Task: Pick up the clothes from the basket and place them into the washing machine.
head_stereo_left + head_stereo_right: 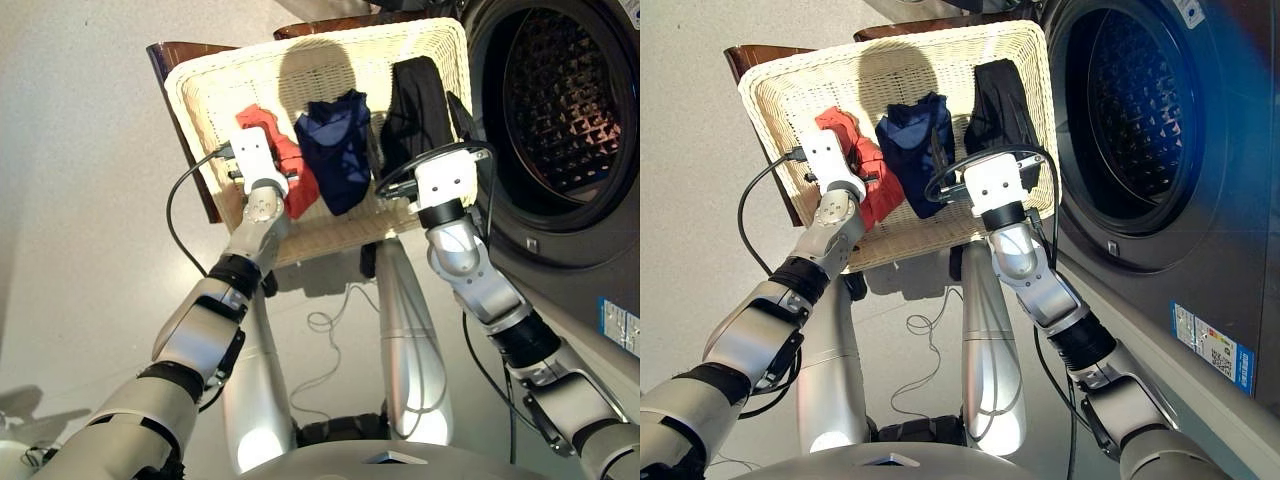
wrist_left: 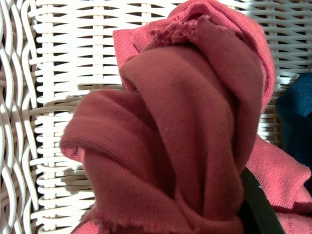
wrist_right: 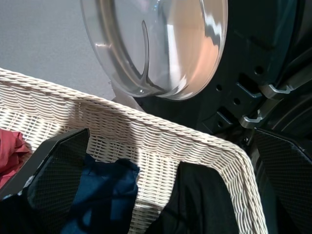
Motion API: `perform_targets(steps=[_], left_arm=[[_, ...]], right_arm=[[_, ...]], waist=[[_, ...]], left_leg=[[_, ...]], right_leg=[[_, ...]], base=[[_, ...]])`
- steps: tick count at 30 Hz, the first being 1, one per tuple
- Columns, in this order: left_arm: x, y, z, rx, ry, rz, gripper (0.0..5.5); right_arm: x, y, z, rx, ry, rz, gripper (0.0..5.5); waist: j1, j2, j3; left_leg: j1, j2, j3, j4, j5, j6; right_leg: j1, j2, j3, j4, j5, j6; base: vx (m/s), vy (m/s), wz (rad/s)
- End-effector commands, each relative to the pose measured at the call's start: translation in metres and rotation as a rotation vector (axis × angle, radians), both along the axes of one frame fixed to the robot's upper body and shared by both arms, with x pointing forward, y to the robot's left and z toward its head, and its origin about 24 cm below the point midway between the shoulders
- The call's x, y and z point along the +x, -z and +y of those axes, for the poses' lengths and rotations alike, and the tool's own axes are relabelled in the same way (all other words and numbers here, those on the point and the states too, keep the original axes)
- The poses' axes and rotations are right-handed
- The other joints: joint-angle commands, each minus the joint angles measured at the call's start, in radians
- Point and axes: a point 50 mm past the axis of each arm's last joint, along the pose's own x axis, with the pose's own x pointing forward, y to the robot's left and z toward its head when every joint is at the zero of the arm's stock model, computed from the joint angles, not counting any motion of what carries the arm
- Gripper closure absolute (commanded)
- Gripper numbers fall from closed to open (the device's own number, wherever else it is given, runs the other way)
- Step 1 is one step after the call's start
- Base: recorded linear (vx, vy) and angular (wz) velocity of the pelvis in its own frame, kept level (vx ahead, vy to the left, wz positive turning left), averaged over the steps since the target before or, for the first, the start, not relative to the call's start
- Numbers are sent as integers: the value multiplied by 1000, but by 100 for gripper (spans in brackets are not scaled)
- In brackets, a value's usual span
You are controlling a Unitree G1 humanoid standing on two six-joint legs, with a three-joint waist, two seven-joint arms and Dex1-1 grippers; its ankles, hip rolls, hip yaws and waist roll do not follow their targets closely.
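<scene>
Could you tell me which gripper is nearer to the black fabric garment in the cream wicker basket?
The right gripper: it hovers open just over the black fabric garment. The left gripper is at the coral-red garment, across the navy garment.

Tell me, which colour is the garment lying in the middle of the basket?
Navy blue. It lies between the coral-red and black ones, clearest in the right eye view.

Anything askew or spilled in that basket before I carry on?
Nothing spilled. The coral-red garment, navy garment and black garment all lie inside the wicker basket, and the washing machine drum stands open.
</scene>
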Motion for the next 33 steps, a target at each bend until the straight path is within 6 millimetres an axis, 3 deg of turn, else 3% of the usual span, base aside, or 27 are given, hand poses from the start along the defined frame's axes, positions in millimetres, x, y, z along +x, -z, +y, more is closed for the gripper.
perform_targets(steps=[1, 3, 4, 5, 6, 7, 11, 14, 21, 25, 28, 33], left_arm=[[-12, 11, -5, -11, 76, -14, 550], [-23, 9, -6, -35, 109, -70, 550], [-29, 4, -4, -30, 121, -109, 550], [-36, 3, 1, 1, 135, -140, 550], [-37, 6, 1, 0, 134, -129, 550], [-51, -6, 16, 73, 160, -227, 550], [-80, -9, 31, 89, 257, -305, 550], [-99, -12, 35, 114, 336, -351, 550], [-126, -31, 17, 239, 545, -487, 550], [-132, -45, 4, 151, 662, -556, 550], [-138, -60, -10, 103, 796, -626, 550], [-147, -74, -27, 11, 982, -675, 550]], right_arm=[[-20, -24, -3, 20, -79, -135, 0], [-18, -21, -11, 56, -68, -102, 0], [-18, -22, -14, 68, -64, -99, 0], [-18, -19, -17, 75, -74, -79, 0], [-18, -16, -17, 75, -74, -68, 0], [-19, -16, -18, 118, -203, 2, 0], [-24, -15, -26, 246, -438, 129, 0], [-29, -18, -37, 186, -443, 135, 0], [-25, -20, -54, 56, -375, 165, 0], [-20, -10, -44, 4, -471, 280, 0], [-15, 9, -26, -164, -585, 432, 0], [-12, -1, 7, -354, -751, 474, 0]], waist=[[2, -8, -10], [10, -3, -10], [13, -2, -10], [18, 0, -10], [20, 1, -10], [31, 6, -10], [55, 9, -10], [68, 14, -10], [90, 33, -10], [102, 33, -10], [115, 30, -10], [131, 31, -10]], left_leg=[[31, 29, -60, -17, -5, -45], [49, 24, -53, -43, 5, -46], [40, 18, -46, -74, 48, -42], [51, 15, -43, -86, 54, -44], [76, 19, -46, -75, 17, -50], [78, 10, -36, -123, 69, -48], [143, 1, -28, -197, 99, -52], [187, -9, -28, -240, 117, -52], [359, -39, -23, -392, 165, -52], [498, -47, -6, -464, 177, -48], [581, -47, -3, -498, 181, -45], [617, -44, -1, -498, 180, -39]], right_leg=[[47, -55, 56, 26, -78, 102], [63, -58, 55, 6, -70, 103], [54, -62, 54, -28, -27, 100], [65, -64, 53, -41, -23, 101], [87, -62, 51, -25, -59, 105], [92, -63, 49, -70, -13, 102], [157, -65, 37, -135, 9, 107], [205, -71, 30, -173, 20, 113], [376, -98, -1, -300, 57, 130], [507, -105, -8, -367, 82, 143], [590, -107, -13, -393, 83, 148], [621, -111, -6, -404, 87, 150]], base=[[0, 0, 0], [-33, 16, 5], [-66, 30, 23], [0, 0, 0], [0, 0, 0], [0, 0, 0], [-16, 3, -5], [0, 0, 0], [31, 8, 78], [69, 43, 44], [41, 12, -63], [0, 0, 0]])
